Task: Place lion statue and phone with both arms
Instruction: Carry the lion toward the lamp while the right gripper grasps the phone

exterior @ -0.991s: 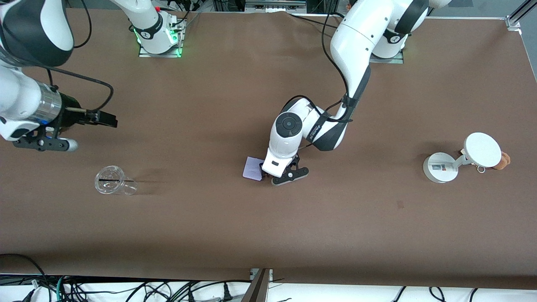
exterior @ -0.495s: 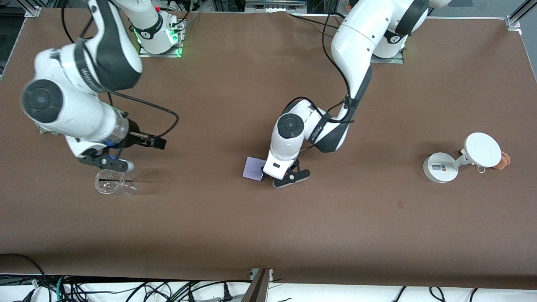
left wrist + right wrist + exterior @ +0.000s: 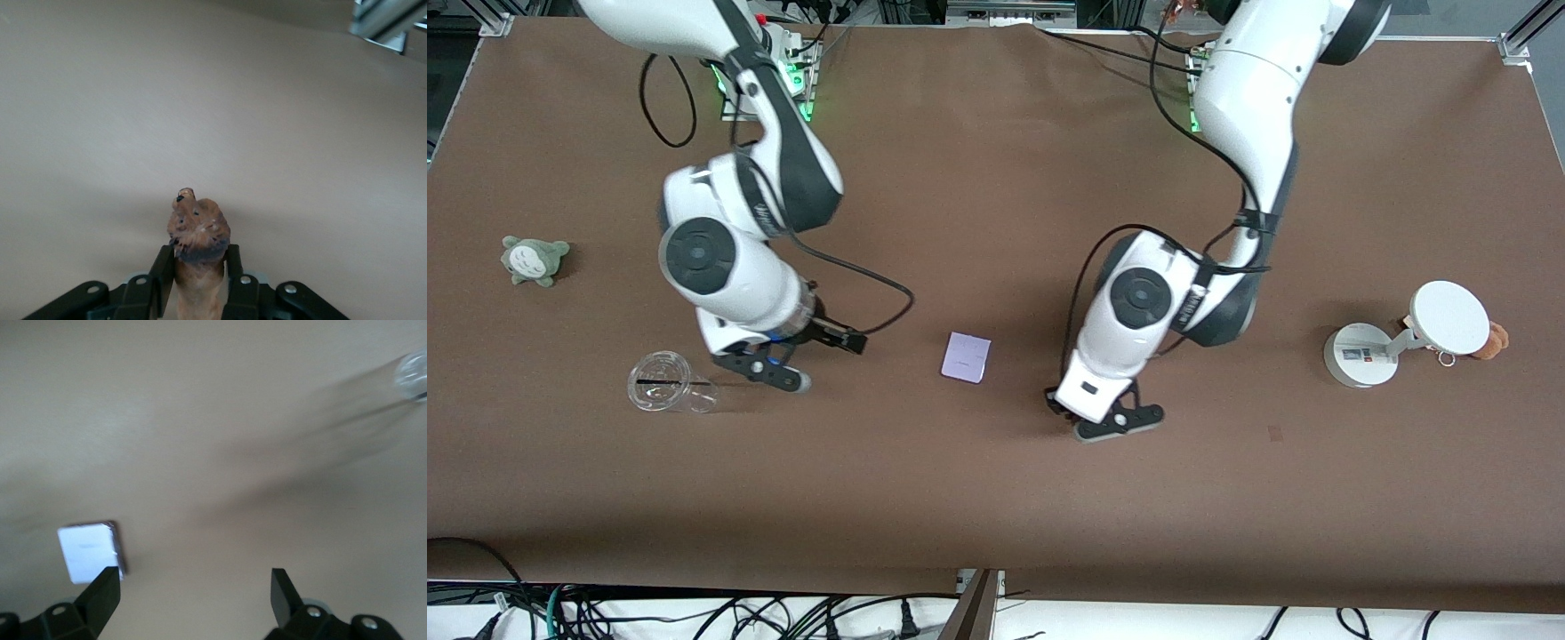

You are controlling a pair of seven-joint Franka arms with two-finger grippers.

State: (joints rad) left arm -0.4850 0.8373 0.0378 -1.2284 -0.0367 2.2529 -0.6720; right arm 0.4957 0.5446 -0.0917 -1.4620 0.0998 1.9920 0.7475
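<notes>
I see the brown cloth-covered table (image 3: 996, 498) carrying both white Franka arms. The left arm's black two-finger gripper (image 3: 1107, 425) hangs over bare cloth, toward the left arm's end from the phone. In the left wrist view, left gripper (image 3: 199, 270) has its jaws closed tight on the small orange-brown lion statue (image 3: 198, 233), which pokes out between the fingers (image 3: 162, 273). The right arm's black gripper (image 3: 769, 372) sits over the table between the clear plastic cup (image 3: 667, 384) and the phone. In the right wrist view, right gripper (image 3: 193, 593) has its jaws spread wide, holding nothing and touching nothing. The white round-based stand with a round disc top (image 3: 1400, 342) stands at the left arm's end, a tan plush (image 3: 1496, 339) just beside its disc. The flat pale lavender phone (image 3: 965, 357) lies flat on the cloth between the two grippers, apart from both; it also shows in the right wrist view (image 3: 88, 551). A grey-green plush (image 3: 534, 259) lies at the right arm's end, farther from the front camera than the cup
</notes>
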